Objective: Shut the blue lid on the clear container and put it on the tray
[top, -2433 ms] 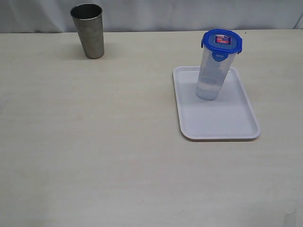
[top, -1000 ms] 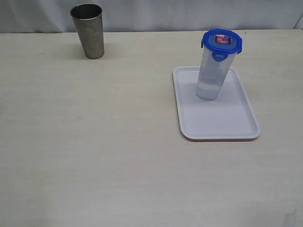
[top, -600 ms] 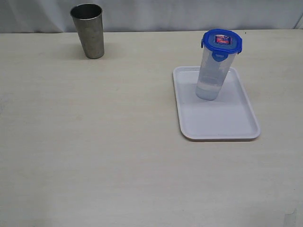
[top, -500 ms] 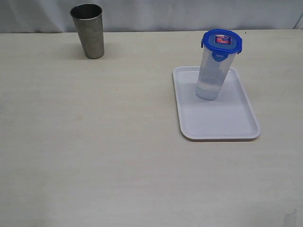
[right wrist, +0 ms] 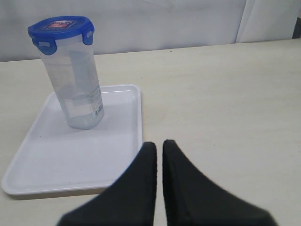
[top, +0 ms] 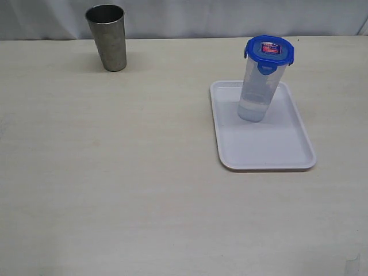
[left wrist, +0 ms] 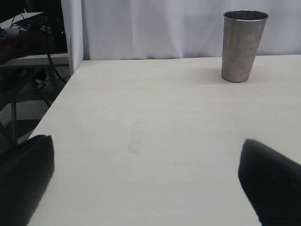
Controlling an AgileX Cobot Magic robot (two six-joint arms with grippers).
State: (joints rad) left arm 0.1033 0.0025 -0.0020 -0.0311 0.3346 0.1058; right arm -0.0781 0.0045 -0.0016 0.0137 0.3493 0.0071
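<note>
Standing lidded clear container (top: pixel 260 86) on tray (top: pixel 270 150).

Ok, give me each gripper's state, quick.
Left gripper: open, holding nothing.
Right gripper: closed, holding nothing.

The clear container (top: pixel 257 92) stands upright at the far end of the tray (top: pixel 270 150), the blue lid (top: pixel 269 50) on top — a metal cup (top: pixel 107 37) far left.
</note>
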